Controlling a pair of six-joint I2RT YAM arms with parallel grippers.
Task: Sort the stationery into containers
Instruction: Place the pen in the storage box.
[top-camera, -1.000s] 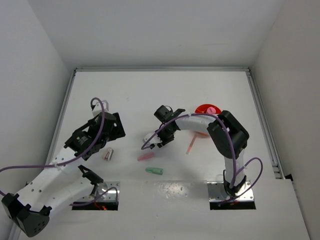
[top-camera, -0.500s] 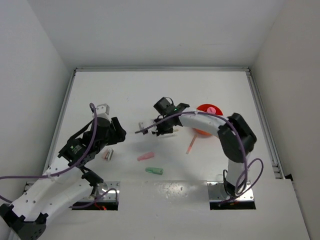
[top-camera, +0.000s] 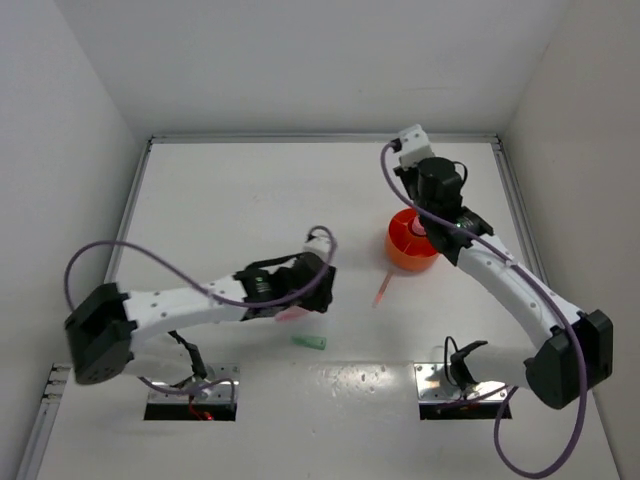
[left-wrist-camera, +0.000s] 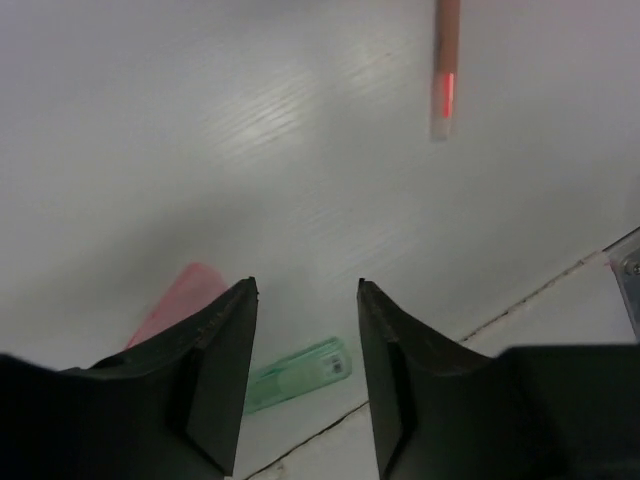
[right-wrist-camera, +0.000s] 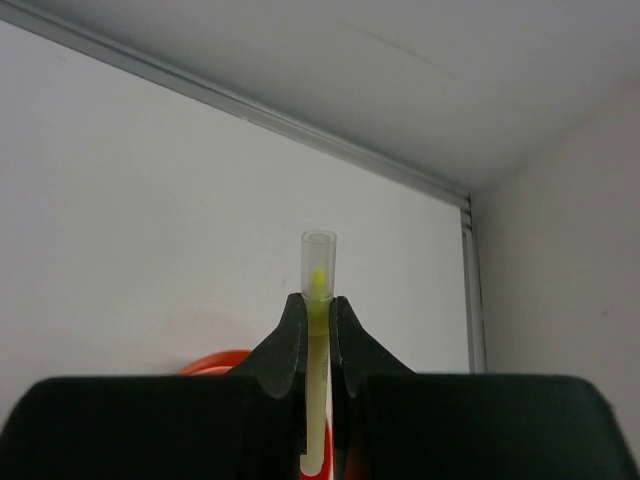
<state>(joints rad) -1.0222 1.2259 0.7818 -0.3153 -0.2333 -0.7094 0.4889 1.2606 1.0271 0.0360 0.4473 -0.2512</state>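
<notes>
Right jaws pinch a yellow stick (right-wrist-camera: 316, 340) above the orange cup (top-camera: 412, 243), not yet dropped. Left jaws hang spread beside the pink marker (left-wrist-camera: 178, 300); it, the green marker (left-wrist-camera: 295, 374) and 1 pink stick (top-camera: 384, 289) lie unsorted.

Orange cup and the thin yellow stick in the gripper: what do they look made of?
The orange cup is likely moulded plastic: one even bright colour and a smooth wall. The yellow stick is probably plastic too: pale, faintly translucent, ending in a clear see-through tube tip.

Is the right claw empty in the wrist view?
No, the right claw is shut on a thin yellow stick with a clear tip.
</notes>
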